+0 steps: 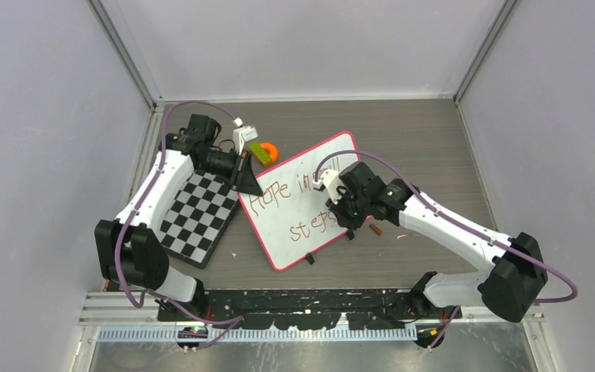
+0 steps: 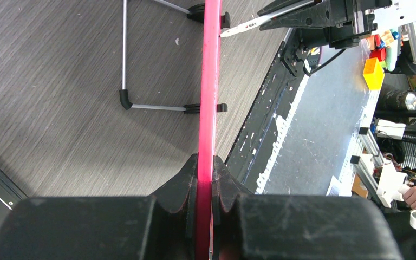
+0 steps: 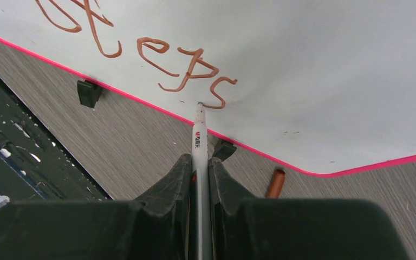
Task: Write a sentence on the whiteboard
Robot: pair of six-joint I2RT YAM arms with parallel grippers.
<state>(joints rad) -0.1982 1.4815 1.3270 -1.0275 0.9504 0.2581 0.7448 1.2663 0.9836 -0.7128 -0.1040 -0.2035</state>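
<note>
Two claws share this: our left claw (image 2: 206, 165) clenched on the whiteboard (image 2: 212, 81) rim steadies it, and with the marker (image 3: 199, 130) gripped in our right claw (image 3: 199, 162), tip just ahead at the last s of the sentence (image 1: 300, 209), we should dab a light full stop.

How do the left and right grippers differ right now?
The left gripper clamps the whiteboard by its pink rim, edge-on; the right gripper clamps a white marker. The left sits at the board's corner beside the checkerboard; the right points at the word steps. Both are shut and black.
</note>
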